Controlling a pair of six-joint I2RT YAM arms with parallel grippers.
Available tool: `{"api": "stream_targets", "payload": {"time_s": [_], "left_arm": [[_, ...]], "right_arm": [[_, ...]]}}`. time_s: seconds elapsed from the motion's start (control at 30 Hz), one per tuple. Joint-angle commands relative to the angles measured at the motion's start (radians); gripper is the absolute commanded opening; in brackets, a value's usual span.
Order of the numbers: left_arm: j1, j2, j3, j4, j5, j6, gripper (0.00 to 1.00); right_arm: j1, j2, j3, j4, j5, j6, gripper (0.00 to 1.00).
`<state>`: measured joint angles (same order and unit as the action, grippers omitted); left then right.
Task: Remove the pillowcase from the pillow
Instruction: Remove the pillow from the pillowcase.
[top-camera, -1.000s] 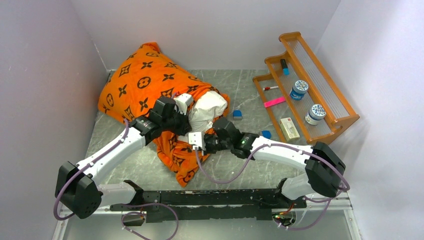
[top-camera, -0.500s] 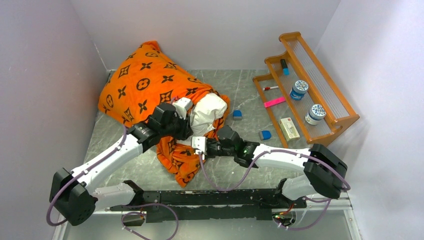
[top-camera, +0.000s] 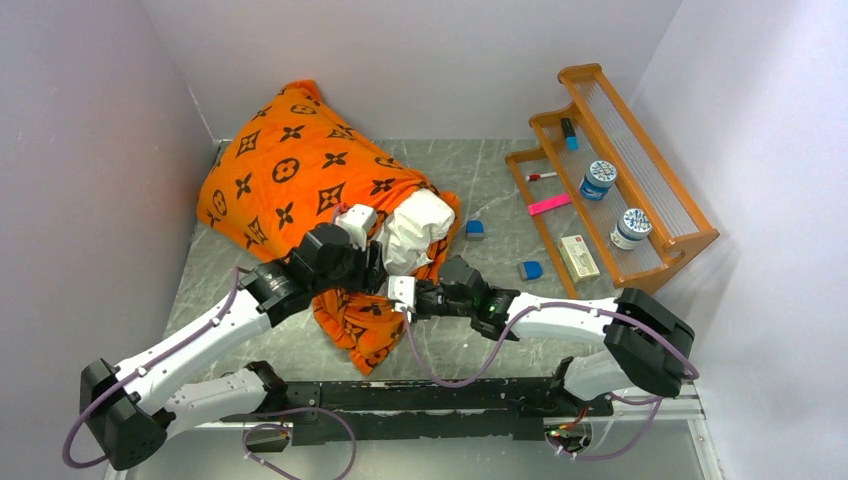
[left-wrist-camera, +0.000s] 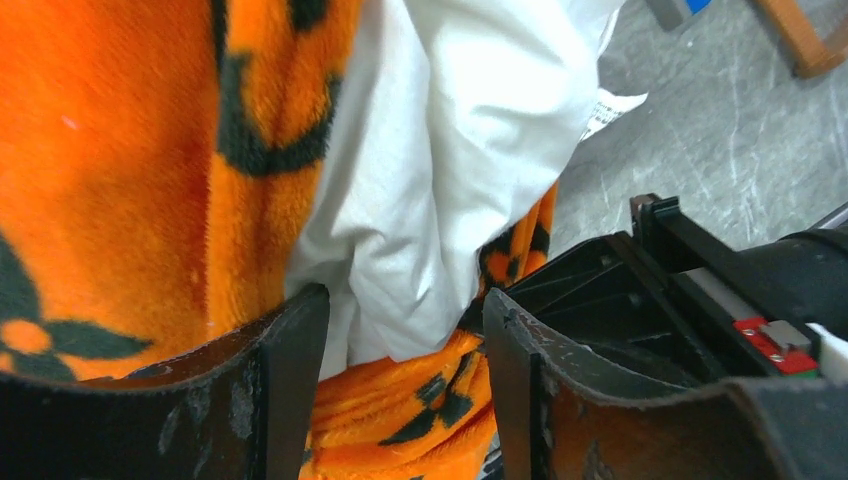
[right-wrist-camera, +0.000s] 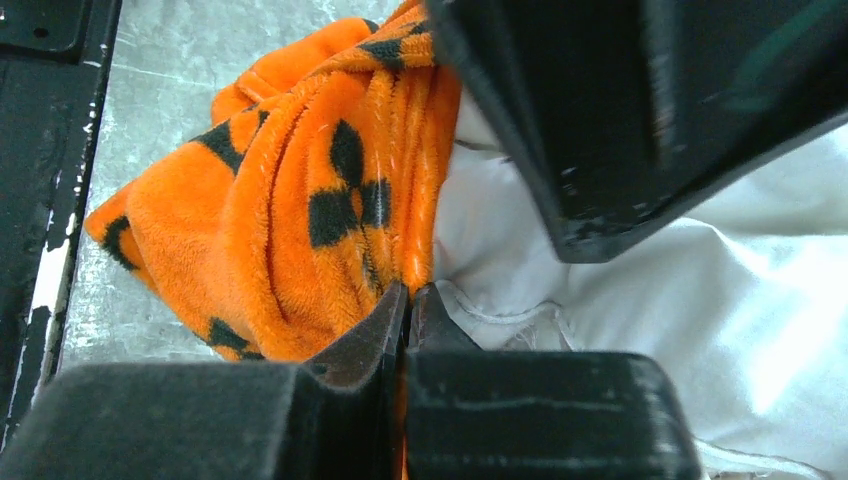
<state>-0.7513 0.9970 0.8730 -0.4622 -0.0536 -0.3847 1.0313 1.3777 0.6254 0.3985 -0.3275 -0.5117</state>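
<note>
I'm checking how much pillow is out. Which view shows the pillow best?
Top external: the pillow shows its whole bared white end, poking from the pillowcase. Left wrist and right wrist each show only a close white patch against orange fabric.

Orange dark-monogram pillowcase (top-camera: 290, 180) covers most of plump white pillow (top-camera: 415, 225) at upper-left of frame, bare end poking out the bunched mouth near centre.
</note>
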Motion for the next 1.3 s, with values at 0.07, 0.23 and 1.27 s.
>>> {"api": "stream_targets", "payload": {"time_s": [0.07,0.23,1.27], "left_arm": [[-0.072,0.059,-0.004,-0.063,-0.131,-0.082,0.64],[-0.093,0.144,-0.003,-0.054,-0.174,-0.097,0.67],[0.112,0.433,0.207,0.419,-0.053,-0.187,0.05]], "right_arm": [[0.048,0.01,-0.043,-0.027,-0.174,0.066,0.0],[0.048,0.005,-0.053,-0.013,-0.175,0.066,0.0],[0.077,-0.013,-0.096,-0.06,-0.246,0.066,0.0]]}}
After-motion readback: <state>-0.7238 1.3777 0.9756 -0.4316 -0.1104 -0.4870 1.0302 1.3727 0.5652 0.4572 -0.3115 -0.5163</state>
